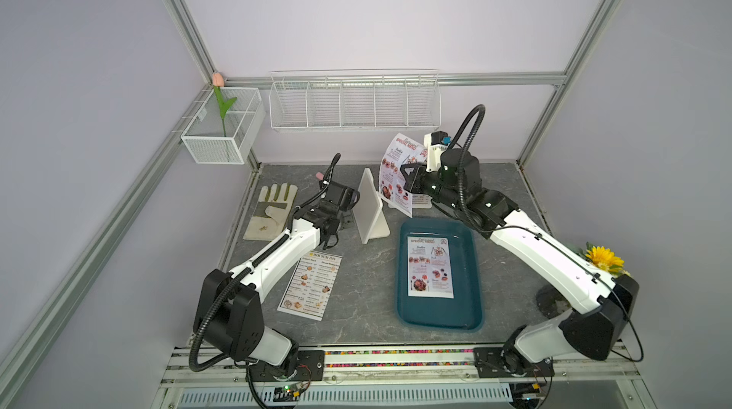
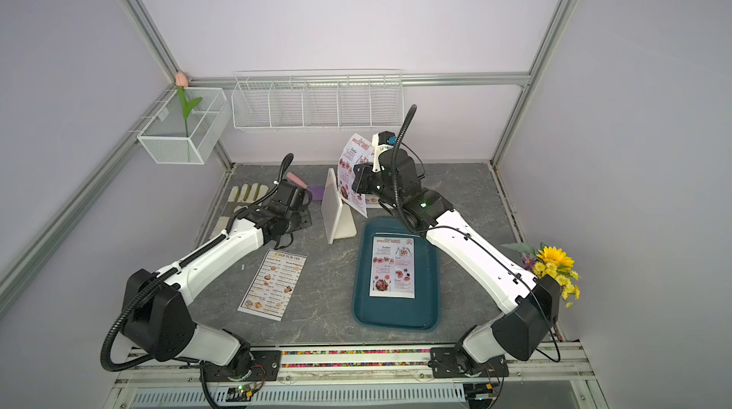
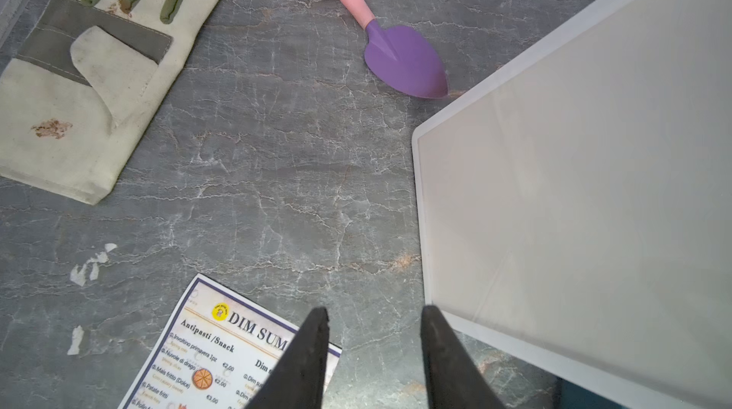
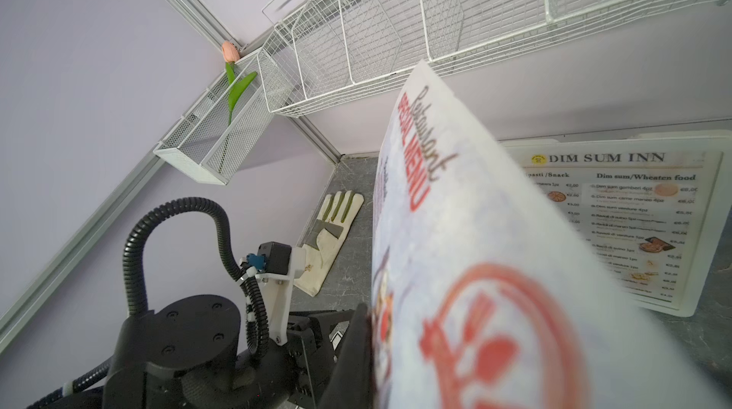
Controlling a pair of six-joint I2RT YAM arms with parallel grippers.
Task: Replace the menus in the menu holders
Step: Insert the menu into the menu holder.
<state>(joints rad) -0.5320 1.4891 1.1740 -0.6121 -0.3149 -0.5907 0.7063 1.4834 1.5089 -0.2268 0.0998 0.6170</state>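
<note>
The held SPECIAL MENU sheet [image 1: 390, 167] is in the air near the back edge of the surface [image 1: 356, 316]. The right tool [image 1: 407, 180] pinches it at the side, jaws pressed together on the paper. Just beside it, nearer the middle, stands the empty holder [image 1: 370, 205], upright and showing only a blank white panel. I judge this sheet is meant for it, so the 1st replacement is about half done. The left tool [image 3: 374, 314] hangs low by a bottom corner of this holder, fingers spread with nothing between them; I cannot tell if 1 finger touches the frame. A loose DIM SUM INN sheet [image 1: 311, 288] lies flat toward the front left corner. The 2nd holder [image 4: 701, 236] stands at the back edge behind the right arm with a DIM SUM INN menu [image 4: 633, 221] inside, so it is not yet begun. A 2nd SPECIAL MENU sheet [image 1: 430, 266] waits in the teal tray [image 1: 469, 268] toward the front right. A glove [image 1: 271, 211] and a trowel [image 3: 404, 58] lie at the back left, apart from the holders. A wire rack [image 1: 354, 104] hangs on the back wall, and yellow flowers [image 1: 604, 258] stand at the right edge. The held paper curls, which may hinder sliding it in.
</note>
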